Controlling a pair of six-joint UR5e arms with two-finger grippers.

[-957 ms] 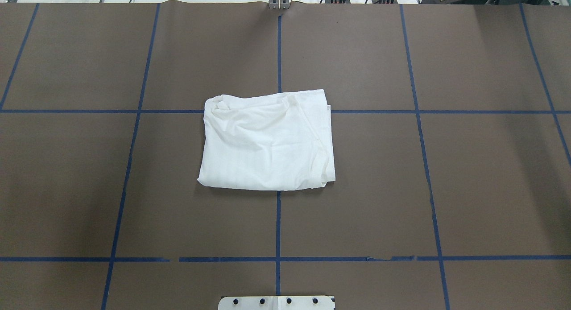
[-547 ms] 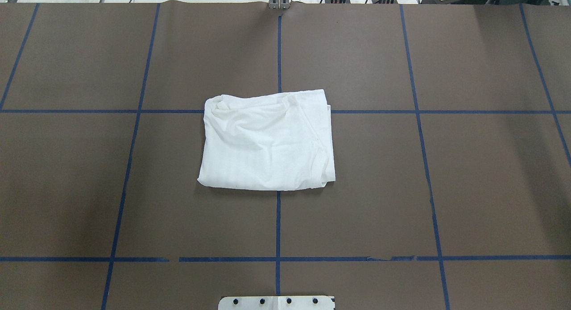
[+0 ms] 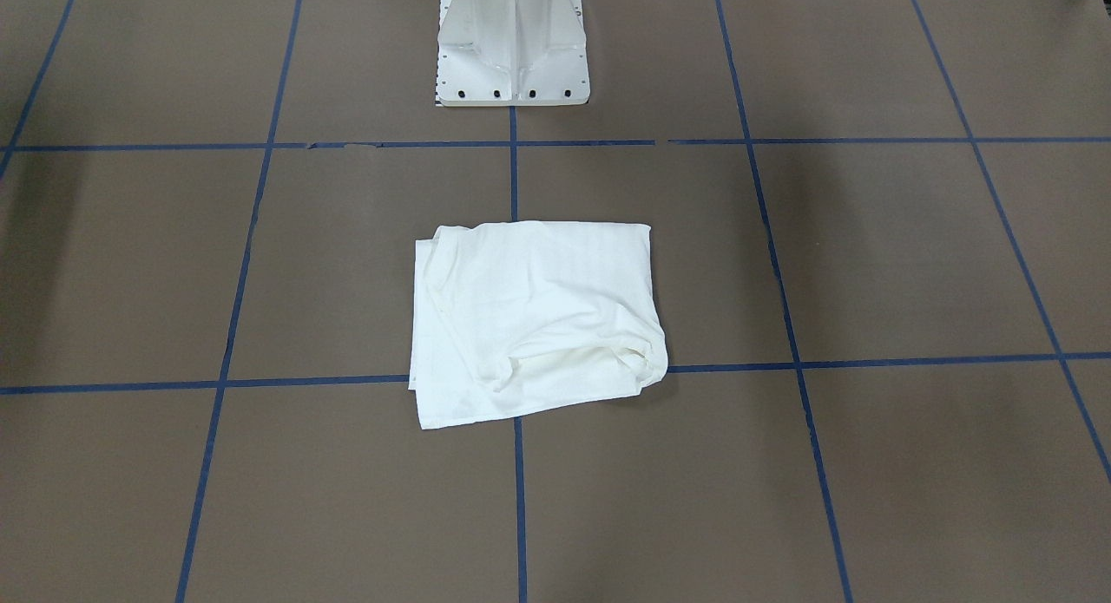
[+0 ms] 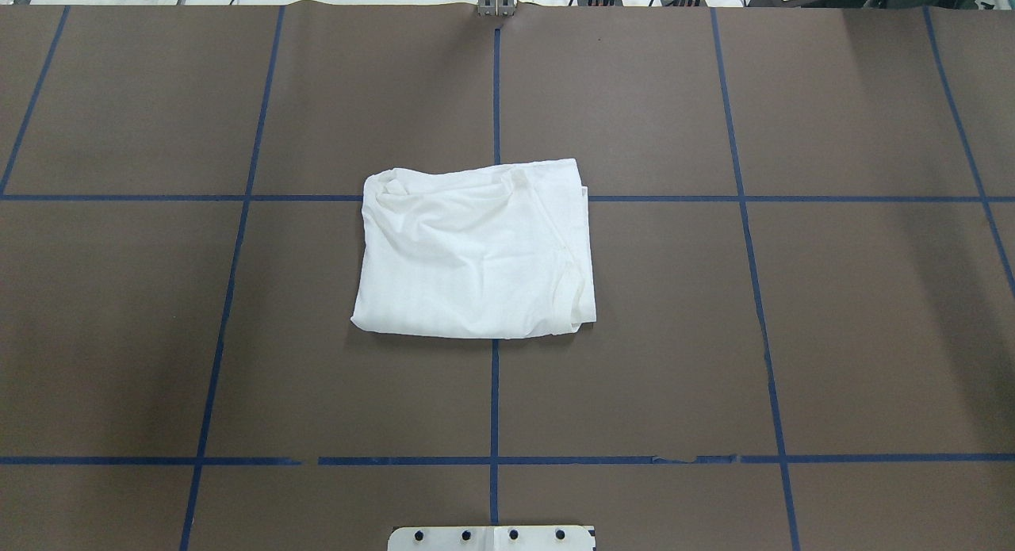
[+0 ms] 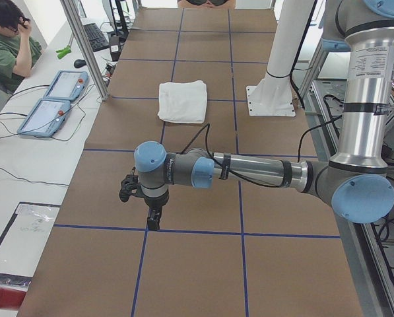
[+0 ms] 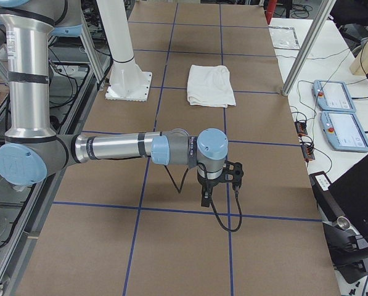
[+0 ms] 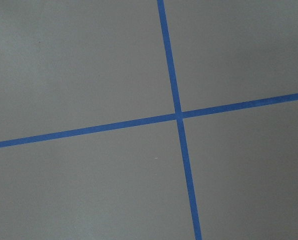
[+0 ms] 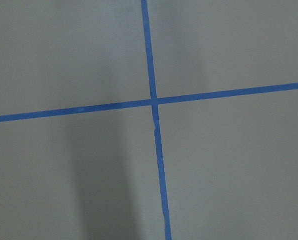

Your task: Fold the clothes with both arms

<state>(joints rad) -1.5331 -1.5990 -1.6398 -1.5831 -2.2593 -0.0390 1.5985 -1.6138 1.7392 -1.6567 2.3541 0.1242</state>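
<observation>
Base (image 4: 492, 537) sits at mid robot-side edge of worktop (image 4: 872, 337), which is brown w/ a blue tape (image 4: 494, 400) grid. L arm (image 5: 249, 172) reaches out low & level toward the worktop's left end, w/ L gripper (image 5: 154, 223) pointing straight down by a tape crossing. R arm (image 6: 116, 148) does the same toward the right end, w/ R gripper (image 6: 205, 201) pointing down just short of a tape line. Both grippers show only in the end views, so can't tell if fingers are apart or together. Wrist cams give only tape crossings. Both grippers are well apart from the shirt (image 4: 476, 250). Shirt lies mid worktop, folded to a rough rectangle, over the centre tape line & across one cross line. Collar (image 4: 572, 285) shows at its right edge, robot-side, & its far-left corner is rumpled. Past the operator-side edge, two pendants (image 5: 51, 99) lie on a white bench, & a seated person (image 5: 5, 46) has a hand to the head.
</observation>
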